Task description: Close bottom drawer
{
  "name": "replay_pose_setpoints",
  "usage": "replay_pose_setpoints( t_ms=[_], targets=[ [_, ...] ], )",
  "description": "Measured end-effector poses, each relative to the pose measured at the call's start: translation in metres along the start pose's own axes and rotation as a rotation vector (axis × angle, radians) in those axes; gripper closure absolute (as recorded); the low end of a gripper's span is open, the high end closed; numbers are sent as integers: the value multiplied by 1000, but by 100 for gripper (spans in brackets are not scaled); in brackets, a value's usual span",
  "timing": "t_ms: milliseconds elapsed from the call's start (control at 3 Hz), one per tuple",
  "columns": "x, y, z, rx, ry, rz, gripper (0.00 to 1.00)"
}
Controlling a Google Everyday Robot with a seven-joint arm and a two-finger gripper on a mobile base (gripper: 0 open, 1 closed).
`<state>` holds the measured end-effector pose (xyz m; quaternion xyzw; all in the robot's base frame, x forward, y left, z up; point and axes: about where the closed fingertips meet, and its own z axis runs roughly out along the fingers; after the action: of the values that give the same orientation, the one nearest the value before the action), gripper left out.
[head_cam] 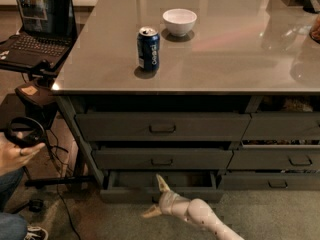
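Observation:
The bottom drawer is dark grey, wide and shallow, the lowest of the left three-drawer stack. It stands pulled out a little, with its dark inside showing above the low front. My gripper comes in on a white arm from the bottom right and sits right in front of the drawer's middle. It is open: one fingertip points up over the drawer front and the other points left over the carpet. The gripper hides the drawer's pull.
The two taller drawers above are nearly shut. Another drawer stack is at the right. On the grey countertop stand a blue can and a white bowl. A laptop, a person's hand and cables are at the left.

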<state>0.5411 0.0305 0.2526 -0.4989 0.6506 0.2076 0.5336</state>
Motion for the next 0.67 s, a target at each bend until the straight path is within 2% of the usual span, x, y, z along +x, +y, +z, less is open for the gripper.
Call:
replay_pose_setpoints(
  t_ms=[333, 667],
  targets=[
    [-54, -50, -1, 82, -96, -74, 0],
    [-54, -50, -1, 82, -96, -74, 0]
  ],
)
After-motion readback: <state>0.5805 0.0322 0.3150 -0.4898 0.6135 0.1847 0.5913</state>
